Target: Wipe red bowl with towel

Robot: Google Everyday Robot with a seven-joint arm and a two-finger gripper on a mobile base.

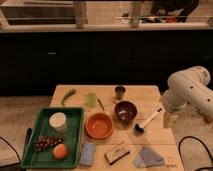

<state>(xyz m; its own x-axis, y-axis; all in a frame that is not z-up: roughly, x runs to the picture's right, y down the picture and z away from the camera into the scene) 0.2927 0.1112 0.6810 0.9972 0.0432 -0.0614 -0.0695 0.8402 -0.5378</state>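
Nearest the camera, on the front edge of the wooden table: a crumpled grey towel, lying flat and untouched. Left of it along the same edge, a small block-shaped brush, then a blue sponge.

Clock readings centred on the red bowl, twelve pointing away from the camera. Red bowl near mid-table, upright, nothing visible inside. Towel at about four o'clock, well apart from the bowl. Block brush at five, sponge at seven. At nine, just beside the bowl, a green tray holding a white lidded cup, dark grapes and an orange. At eleven, a pale green cup; farther out at ten, a green pepper. At one, a metal cup. At two, close by, a dark purple bowl. At three, a white-handled brush lying aslant.

Gripper also at three, beyond that brush, at the table's right edge, hanging from the white arm, apart from both towel and bowl. Open or closed: cannot tell.
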